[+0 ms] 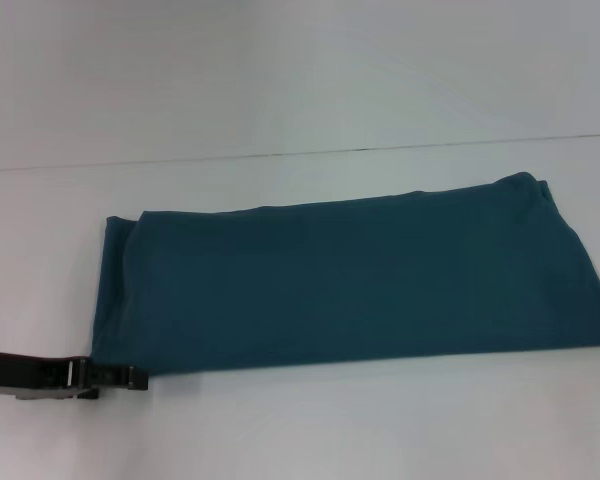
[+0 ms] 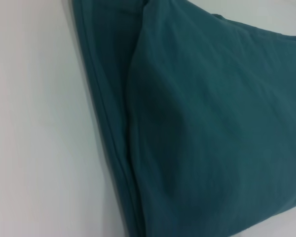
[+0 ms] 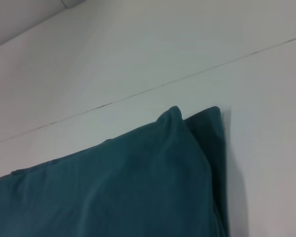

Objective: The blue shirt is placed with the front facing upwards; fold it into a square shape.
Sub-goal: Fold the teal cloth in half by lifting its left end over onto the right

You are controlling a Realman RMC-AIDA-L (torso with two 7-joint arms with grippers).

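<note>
You have the blue shirt point(image 1: 350, 280) lying as a long band across the white table point(image 1: 280, 80), running from near the left edge to past the right edge of the head view, plain teal side up with no lettering showing — so the lengthwise folds look done and what remains, by my reading, is bringing one short end over to the other to make the square. The left gripper point(image 1: 130, 378) sits low at the shirt's near left corner, just beside or touching the cloth; you cannot tell from here whether its fingers are parted or pinched, nor whether they hold any fabric. It is placed there, I judge, because that corner is where the stacked layers can be caught together. The left wrist view shows why that matters: the top layer point(image 2: 212, 123) lies a little back from the lower edge point(image 2: 106, 108), so a shallow grab may lift only one ply. The right gripper is not visible in any view; its wrist camera looks at the far right corner point(image 3: 175, 116), where two layers peak slightly apart. Only a dark sliver shows at the right edge of the head view — too small to name
</note>
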